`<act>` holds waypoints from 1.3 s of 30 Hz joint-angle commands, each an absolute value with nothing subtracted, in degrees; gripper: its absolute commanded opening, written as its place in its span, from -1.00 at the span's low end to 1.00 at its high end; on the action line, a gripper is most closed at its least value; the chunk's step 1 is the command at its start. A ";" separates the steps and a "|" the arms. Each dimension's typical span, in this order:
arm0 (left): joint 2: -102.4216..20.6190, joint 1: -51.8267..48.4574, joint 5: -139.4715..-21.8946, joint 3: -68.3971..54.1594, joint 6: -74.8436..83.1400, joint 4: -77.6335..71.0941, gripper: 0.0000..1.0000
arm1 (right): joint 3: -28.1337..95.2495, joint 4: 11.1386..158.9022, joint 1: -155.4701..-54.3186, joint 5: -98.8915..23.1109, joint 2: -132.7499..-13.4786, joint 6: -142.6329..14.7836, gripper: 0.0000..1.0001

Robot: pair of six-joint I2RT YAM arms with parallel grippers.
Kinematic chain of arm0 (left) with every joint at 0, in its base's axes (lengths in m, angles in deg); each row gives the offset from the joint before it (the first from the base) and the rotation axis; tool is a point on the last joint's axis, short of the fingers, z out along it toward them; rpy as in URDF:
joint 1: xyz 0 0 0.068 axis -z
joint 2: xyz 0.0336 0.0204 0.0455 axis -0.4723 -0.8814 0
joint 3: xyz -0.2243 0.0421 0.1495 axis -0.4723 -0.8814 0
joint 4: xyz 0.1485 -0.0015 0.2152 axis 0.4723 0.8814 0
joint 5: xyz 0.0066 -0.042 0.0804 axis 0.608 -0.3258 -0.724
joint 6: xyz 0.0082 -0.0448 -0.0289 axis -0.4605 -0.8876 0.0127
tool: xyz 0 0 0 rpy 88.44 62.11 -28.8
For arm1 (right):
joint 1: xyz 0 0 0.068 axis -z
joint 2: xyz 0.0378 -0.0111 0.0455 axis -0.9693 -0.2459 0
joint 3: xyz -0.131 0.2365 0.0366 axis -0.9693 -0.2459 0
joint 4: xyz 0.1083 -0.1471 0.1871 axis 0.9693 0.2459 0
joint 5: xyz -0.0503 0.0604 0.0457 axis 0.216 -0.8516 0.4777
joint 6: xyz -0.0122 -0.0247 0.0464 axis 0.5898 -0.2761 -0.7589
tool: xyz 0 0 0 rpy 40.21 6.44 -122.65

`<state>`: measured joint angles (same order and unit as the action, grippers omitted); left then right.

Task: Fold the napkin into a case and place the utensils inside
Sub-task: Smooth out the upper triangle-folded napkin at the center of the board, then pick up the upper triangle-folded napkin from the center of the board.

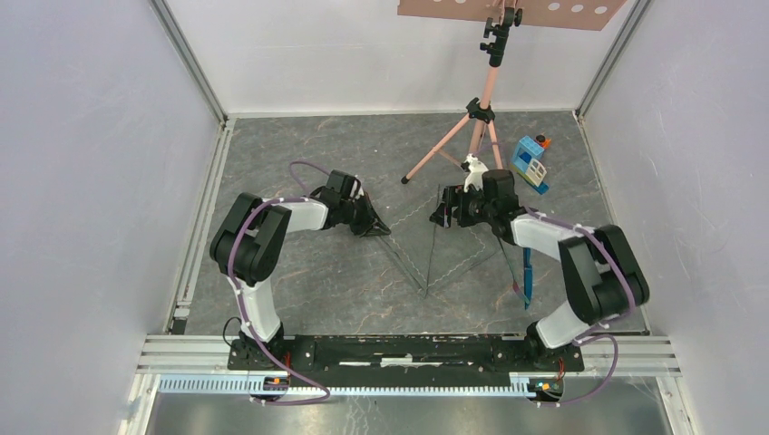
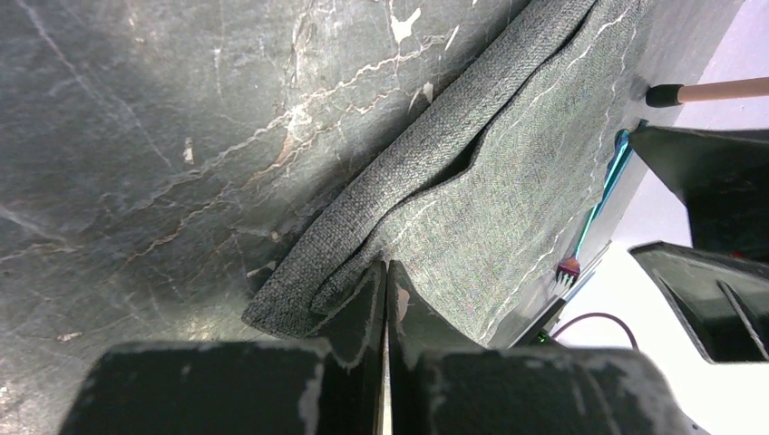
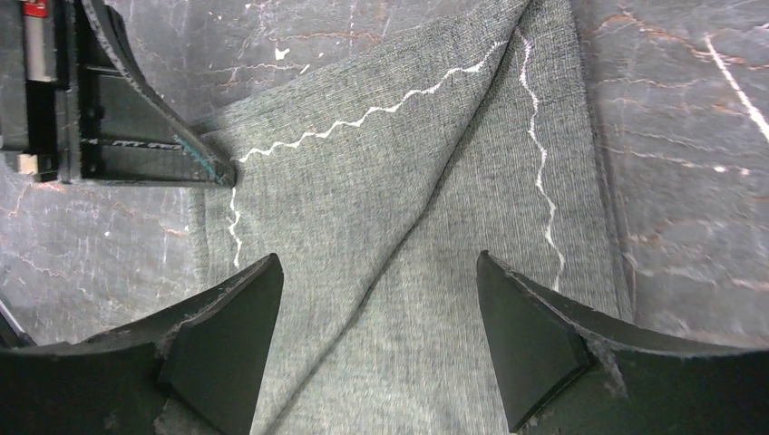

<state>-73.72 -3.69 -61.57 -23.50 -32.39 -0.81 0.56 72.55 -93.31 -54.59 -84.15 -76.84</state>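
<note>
The jaws of the left gripper are pressed together, their tips resting on one corner of the napkin; I cannot tell if cloth is caught between them. The jaws of the right gripper are spread wide just above the cloth and hold nothing. The napkin lies folded on the marbled floor between both arms, and the blue utensils lie near its right side, by the right arm.

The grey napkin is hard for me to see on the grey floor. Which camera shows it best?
The right wrist view: the napkin fills the picture, its fold and white stitching clear. The top view shows the whole shape, but faint against the floor. The left wrist view shows one folded corner by the shut left gripper.
</note>
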 commanded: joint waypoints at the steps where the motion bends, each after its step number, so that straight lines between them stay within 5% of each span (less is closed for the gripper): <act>1: -71.86 -4.04 -60.61 -26.75 -29.88 -2.38 -0.81 | 0.24 82.07 -96.00 -49.33 -76.60 -71.76 0.70; 10: -52.08 -4.70 -63.85 -26.92 -25.91 8.38 -0.01 | 5.37 99.88 -119.75 -30.64 -71.42 -67.46 0.48; 21: -32.19 -7.17 -70.85 -35.16 -24.14 18.51 0.11 | 12.33 109.14 -133.12 -19.32 -81.43 -68.69 0.30; 32: -29.87 -7.19 -69.20 -39.22 -25.06 17.35 0.11 | 11.76 107.29 -136.39 -17.97 -84.71 -69.20 0.08; 39: -29.87 -7.26 -69.02 -39.58 -25.10 17.35 0.10 | 10.37 105.37 -136.96 -18.90 -86.56 -68.89 0.28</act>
